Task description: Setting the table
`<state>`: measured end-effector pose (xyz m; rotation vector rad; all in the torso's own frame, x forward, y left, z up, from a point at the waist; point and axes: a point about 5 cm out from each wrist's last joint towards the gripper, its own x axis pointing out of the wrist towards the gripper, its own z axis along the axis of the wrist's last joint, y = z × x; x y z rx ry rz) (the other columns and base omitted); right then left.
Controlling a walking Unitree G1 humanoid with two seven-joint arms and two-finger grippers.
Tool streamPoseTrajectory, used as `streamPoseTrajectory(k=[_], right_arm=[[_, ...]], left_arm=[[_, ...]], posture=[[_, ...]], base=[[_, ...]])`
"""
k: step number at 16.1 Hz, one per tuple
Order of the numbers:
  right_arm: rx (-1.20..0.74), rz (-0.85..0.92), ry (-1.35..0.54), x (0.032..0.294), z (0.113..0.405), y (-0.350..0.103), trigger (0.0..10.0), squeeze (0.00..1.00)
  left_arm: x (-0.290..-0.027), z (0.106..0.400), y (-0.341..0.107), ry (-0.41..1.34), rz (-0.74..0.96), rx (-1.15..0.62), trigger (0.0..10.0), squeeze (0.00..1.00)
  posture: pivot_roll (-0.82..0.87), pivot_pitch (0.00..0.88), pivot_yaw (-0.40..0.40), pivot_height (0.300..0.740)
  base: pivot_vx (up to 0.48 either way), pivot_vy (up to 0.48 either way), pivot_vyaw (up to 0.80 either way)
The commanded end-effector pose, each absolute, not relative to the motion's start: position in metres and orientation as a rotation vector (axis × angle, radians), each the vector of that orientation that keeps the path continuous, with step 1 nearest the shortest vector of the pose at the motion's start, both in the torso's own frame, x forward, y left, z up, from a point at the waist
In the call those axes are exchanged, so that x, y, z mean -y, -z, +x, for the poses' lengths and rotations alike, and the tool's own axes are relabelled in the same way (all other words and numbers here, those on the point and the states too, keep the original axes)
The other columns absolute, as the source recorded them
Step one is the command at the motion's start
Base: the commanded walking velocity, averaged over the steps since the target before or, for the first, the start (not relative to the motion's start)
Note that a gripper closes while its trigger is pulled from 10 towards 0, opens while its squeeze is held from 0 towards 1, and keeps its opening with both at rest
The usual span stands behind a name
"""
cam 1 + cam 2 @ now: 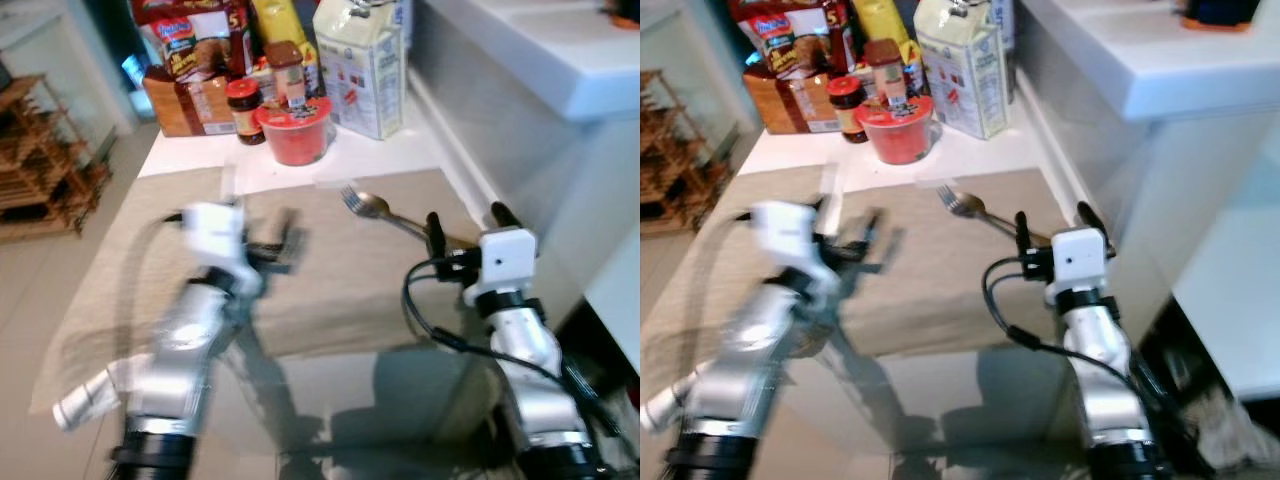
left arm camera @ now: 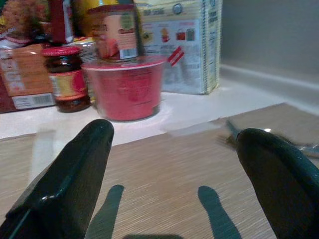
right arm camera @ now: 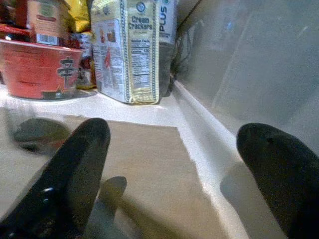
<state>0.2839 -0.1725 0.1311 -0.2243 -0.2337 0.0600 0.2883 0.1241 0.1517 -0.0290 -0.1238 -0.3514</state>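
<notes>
Beige woven placemat [image 1: 330,290] covers the white counter, where a thin, stiff, slippery-looking silver metal fork [image 1: 375,208] lies far right, best pinched mid-handle by the right gripper [image 1: 462,228], spread empty like the left gripper [image 1: 278,246].

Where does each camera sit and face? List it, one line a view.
Left eye: head, looking down at the mat and fork; both arms show.
Right eye: same scene, shifted.
Left wrist: along the open left claw toward the red cup.
Right wrist: along the open right claw toward the cracker box.
Shared: the red cup.
</notes>
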Motion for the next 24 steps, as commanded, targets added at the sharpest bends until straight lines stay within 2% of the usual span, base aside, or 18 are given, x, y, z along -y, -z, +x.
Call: streamPoseTrajectory(k=[1, 8, 13, 16, 19, 24], right_arm=[[0.183, -0.197, -0.086, 0.167, 0.283, -0.122, 10.0, 0.0], [0.118, -0.178, -0.117, 0.174, 0.306, -0.139, 10.0, 0.0], [0.08, -0.221, -0.13, 0.192, 0.326, -0.161, 10.0, 0.0], [-0.011, -0.242, -0.175, 0.202, 0.338, -0.163, 10.0, 0.0], [-0.037, -0.204, -0.271, 0.194, 0.343, -0.176, 10.0, 0.0], [-0.052, -0.162, -0.286, 0.191, 0.337, -0.176, 10.0, 0.0]], left_arm=[[-0.14, 0.287, -0.149, 0.3, -0.001, 0.108, 10.0, 0.0], [-0.139, 0.286, -0.149, 0.293, -0.009, 0.104, 10.0, 0.0], [-0.141, 0.285, -0.149, 0.29, -0.006, 0.103, 10.0, 0.0], [-0.139, 0.286, -0.15, 0.291, -0.007, 0.106, 10.0, 0.0], [-0.138, 0.285, -0.152, 0.287, -0.005, 0.111, 10.0, 0.0], [-0.139, 0.284, -0.153, 0.283, 0.0, 0.113, 10.0, 0.0]], posture=[[-0.17, 0.0, 0.108, 0.74], [-0.16, 0.0, 0.102, 0.74], [-0.16, 0.0, 0.1, 0.74], [-0.16, 0.0, 0.094, 0.74], [-0.14, 0.0, 0.082, 0.74], [-0.15, 0.0, 0.083, 0.74]], base=[[0.0, 0.0, 0.0], [0.0, 0.0, 0.0], [0.0, 0.0, 0.0], [0.0, 0.0, 0.0], [0.0, 0.0, 0.0], [0.0, 0.0, 0.0]])
